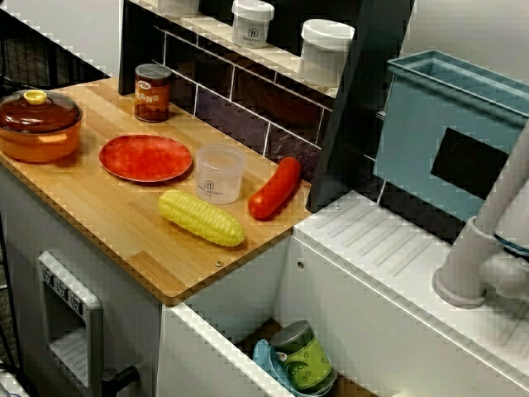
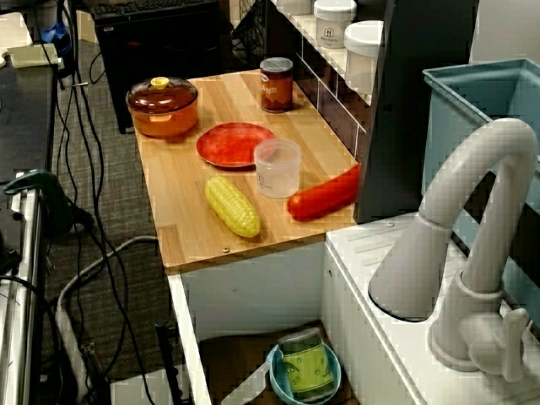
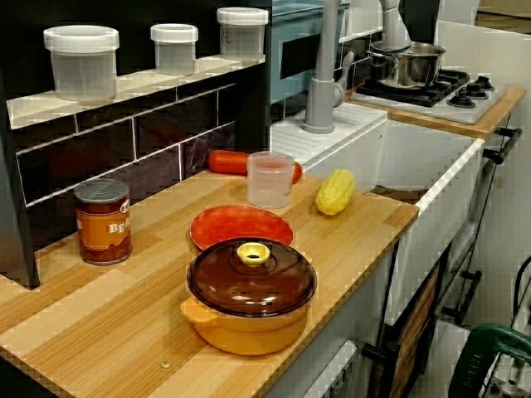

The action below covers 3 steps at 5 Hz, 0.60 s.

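Observation:
No gripper or arm shows in any view. On the wooden counter (image 1: 124, 240) lie a yellow corn cob (image 1: 201, 217) (image 2: 232, 206) (image 3: 335, 191) near the front edge and a long red vegetable (image 1: 275, 188) (image 2: 325, 196) against the back wall. A clear plastic cup (image 1: 220, 173) (image 2: 278, 167) (image 3: 270, 179) stands upright between them. Beside the cup is an empty red plate (image 1: 145, 157) (image 3: 241, 225). An orange pot with a brown lid (image 1: 39, 126) (image 3: 249, 298) sits at the counter's far end, and a soup can (image 1: 152, 93) (image 3: 103, 220) stands by the wall.
The sink holds a green can (image 1: 302, 357) (image 2: 305, 364) lying in a blue bowl (image 2: 278, 380). A grey faucet (image 2: 472, 245) (image 3: 319, 66) rises behind it. Lidded jars (image 3: 81, 62) line the shelf. A metal pot (image 3: 411, 65) sits on the stove.

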Motion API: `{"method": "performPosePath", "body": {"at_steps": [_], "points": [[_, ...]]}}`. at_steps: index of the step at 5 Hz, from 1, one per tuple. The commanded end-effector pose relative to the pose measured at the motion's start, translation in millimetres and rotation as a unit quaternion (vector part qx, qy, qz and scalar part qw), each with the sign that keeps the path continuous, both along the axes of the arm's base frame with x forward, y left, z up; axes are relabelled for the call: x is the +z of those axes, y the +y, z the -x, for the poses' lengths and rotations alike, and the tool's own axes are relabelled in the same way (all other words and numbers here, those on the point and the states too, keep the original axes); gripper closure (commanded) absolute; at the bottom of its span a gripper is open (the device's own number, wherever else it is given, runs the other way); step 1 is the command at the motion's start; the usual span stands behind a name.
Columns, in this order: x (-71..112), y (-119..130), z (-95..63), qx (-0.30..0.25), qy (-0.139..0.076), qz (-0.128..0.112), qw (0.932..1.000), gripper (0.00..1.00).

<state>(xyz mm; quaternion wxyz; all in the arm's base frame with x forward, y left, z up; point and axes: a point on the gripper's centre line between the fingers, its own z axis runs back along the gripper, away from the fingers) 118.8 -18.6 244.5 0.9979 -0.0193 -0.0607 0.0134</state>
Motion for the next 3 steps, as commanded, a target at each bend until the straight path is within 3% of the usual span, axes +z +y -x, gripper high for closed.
{"method": "performPosePath", "body": {"at_steps": [1, 2, 3], "points": [[0.0, 0, 0.0, 0.000, 0.000, 0.000, 1.0000, 1.00], [-16.4, -18, -19.2, -0.002, -0.020, -0.025, 0.9995, 1.00], [-20.5, -26, -24.5, 0.004, -0.027, -0.049, 0.9984, 0.00]]}}
